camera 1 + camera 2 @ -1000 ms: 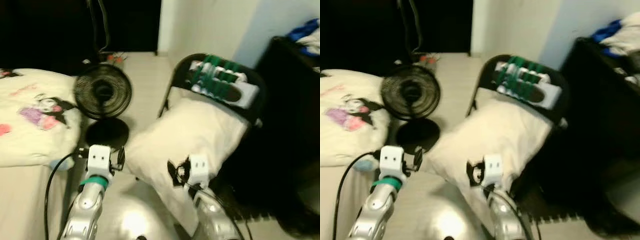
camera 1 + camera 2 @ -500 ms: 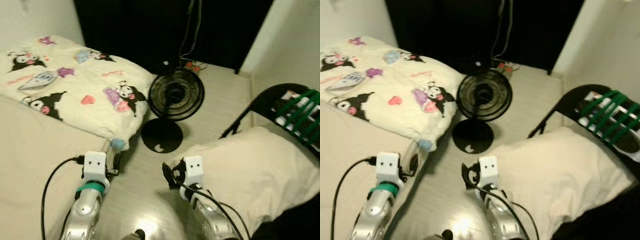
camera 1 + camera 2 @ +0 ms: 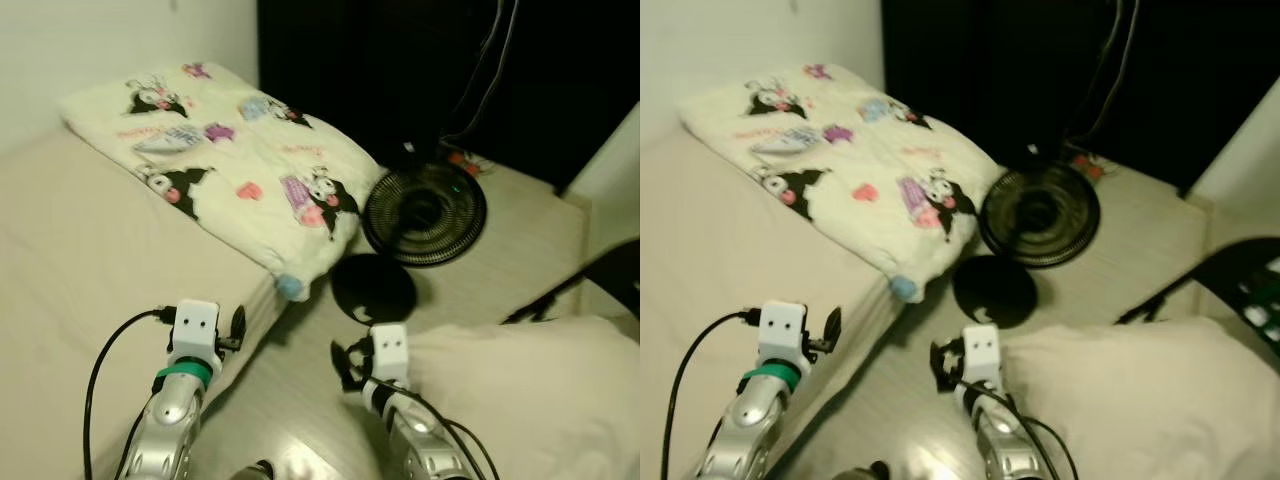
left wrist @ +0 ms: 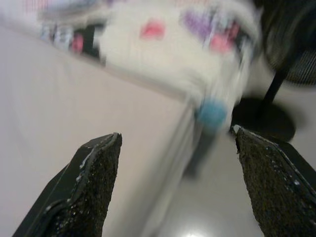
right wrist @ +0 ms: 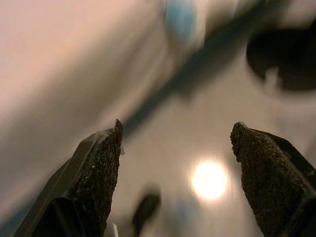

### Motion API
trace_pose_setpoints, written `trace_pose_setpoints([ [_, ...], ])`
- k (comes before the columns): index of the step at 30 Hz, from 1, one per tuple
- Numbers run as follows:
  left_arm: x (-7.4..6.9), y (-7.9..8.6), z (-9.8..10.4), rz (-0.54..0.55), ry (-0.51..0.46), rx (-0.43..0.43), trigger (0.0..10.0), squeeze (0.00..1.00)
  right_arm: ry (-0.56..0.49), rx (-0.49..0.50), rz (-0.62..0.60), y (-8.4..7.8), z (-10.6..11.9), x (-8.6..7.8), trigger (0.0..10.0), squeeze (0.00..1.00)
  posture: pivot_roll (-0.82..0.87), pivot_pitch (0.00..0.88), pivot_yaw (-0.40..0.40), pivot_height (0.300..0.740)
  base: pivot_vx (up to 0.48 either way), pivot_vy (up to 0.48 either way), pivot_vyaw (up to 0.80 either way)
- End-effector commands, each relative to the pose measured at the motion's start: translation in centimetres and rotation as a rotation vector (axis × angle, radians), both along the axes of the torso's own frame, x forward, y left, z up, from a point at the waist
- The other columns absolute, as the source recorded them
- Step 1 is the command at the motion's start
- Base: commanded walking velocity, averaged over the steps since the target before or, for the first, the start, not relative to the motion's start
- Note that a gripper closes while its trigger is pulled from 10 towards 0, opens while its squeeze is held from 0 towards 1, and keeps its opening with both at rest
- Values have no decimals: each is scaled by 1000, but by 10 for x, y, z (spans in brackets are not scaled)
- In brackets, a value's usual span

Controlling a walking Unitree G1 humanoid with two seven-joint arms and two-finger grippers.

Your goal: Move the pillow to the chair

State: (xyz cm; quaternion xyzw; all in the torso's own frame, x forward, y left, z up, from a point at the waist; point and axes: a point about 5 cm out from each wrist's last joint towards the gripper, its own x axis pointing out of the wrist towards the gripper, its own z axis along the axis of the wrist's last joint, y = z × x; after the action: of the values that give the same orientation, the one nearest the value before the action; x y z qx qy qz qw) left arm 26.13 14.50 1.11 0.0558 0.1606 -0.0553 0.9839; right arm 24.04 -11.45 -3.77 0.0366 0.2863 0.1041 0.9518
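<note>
Pillow (image 3: 540, 400) beside fan (image 3: 422, 212), bed (image 3: 90, 270)

From the head we look forward and down with both eyes, sharing the bed (image 3: 70, 260), the fan (image 3: 424, 212) and the floor (image 3: 1120, 260). Each wrist camera looks along its own spread fingers (image 4: 91, 182), close and blurred: ours on the left faces the bed edge, the right the floor.

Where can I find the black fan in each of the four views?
Left eye view: fan right of centre, on the floor beside the bed.
Right eye view: fan near centre.
Left wrist view: blurred fan beyond the pom-pom.
Right wrist view: its base right of the pom-pom.
Shared landmark: the blue pom-pom.
</note>
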Motion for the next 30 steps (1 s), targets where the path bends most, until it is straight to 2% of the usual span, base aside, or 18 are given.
trace_pose_setpoints([
  [1,-15,-4,-28,-49,143,62,10000,0,61,-36,-39,-11,-10,-9,10000,0,58,0,8,740,0,0,800],
  [3,-19,-2,-34,-53,169,91,10000,0,75,-32,-48,-11,-13,-12,10000,0,58,0,8,740,0,0,800],
  [5,-27,9,-45,-7,235,59,10000,0,98,-14,-65,-13,-17,-18,10000,0,46,0,16,740,0,0,800],
  [9,-45,33,-64,115,371,51,10000,0,168,-10,-127,-21,-26,-28,10000,0,30,0,27,740,0,0,800],
  [13,-50,36,-67,154,387,30,10000,0,190,-18,-179,-31,-28,-29,10000,0,35,21,17,740,0,0,800],
  [17,-51,33,-69,128,378,59,10000,0,221,-31,-231,-42,-32,-33,10000,0,55,16,15,740,0,0,800],
  [21,-49,31,-69,98,365,80,10000,0,225,-33,-229,-42,-33,-35,10000,0,71,36,29,740,0,0,800],
  [22,-48,29,-67,24,353,125,10000,0,231,-19,-238,-39,-35,-39,10000,0,100,66,66,740,0,0,800],
  [26,-47,29,-66,-9,344,143,10000,0,230,-5,-240,-35,-36,-40,10000,0,101,72,74,740,0,0,800],
  [30,-47,30,-66,-42,335,165,10000,0,247,-1,-233,-25,-42,-52,10000,0,85,67,123,740,0,0,800],
])
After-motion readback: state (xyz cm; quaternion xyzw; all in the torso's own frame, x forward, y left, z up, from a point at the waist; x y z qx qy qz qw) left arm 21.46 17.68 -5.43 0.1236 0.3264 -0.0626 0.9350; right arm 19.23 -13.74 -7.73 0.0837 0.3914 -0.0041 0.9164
